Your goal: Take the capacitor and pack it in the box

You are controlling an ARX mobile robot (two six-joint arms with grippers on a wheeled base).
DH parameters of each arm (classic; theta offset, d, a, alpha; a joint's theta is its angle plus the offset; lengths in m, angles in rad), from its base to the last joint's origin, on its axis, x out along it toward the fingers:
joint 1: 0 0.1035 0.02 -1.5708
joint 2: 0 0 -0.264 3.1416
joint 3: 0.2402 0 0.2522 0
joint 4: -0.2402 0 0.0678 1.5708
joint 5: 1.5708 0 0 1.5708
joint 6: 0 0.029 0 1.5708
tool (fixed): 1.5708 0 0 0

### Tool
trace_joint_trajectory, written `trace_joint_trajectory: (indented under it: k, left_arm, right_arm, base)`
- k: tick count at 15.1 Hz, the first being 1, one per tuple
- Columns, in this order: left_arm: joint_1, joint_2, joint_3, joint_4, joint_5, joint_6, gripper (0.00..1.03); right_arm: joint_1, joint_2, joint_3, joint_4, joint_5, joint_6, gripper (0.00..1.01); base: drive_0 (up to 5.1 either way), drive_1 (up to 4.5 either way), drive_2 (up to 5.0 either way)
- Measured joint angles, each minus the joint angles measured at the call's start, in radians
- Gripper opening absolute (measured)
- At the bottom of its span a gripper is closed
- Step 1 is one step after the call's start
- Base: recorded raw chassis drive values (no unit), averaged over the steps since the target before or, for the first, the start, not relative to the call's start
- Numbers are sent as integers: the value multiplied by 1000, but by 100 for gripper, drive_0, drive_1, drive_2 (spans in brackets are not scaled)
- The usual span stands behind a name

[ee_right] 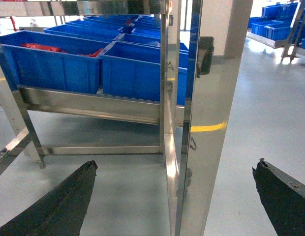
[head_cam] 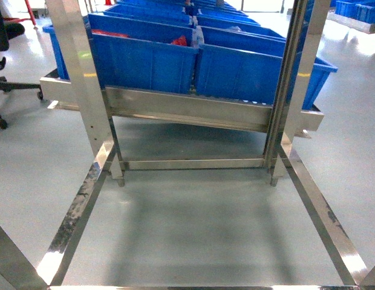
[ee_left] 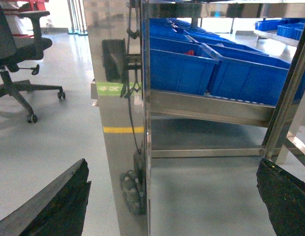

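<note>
Risk of clipping the polished stainless-steel rack frame when reaching toward the far blue plastic bins, uprights standing close before both wrists. Left gripper and right gripper spread wide, holding nothing. Pink box nowhere visible; capacitors indiscernible, only unclear red contents in the left bin.

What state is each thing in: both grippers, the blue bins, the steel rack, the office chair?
Left gripper: open, empty, fingers wide apart.
Right gripper: open, empty.
Blue bins: uncovered, sitting in rows on the rack; red items show in the left one.
Steel rack: upright, lower level bare of bins.
Office chair: upright, unoccupied.
</note>
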Motion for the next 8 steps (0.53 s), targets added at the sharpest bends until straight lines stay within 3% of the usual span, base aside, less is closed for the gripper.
trace_joint_trajectory:
  k: [8]
  left_arm:
    - [0,0,0,-3,-1,-1,98]
  right_arm:
    - [0,0,0,0,-2,-1,98]
  base:
    - [0,0,0]
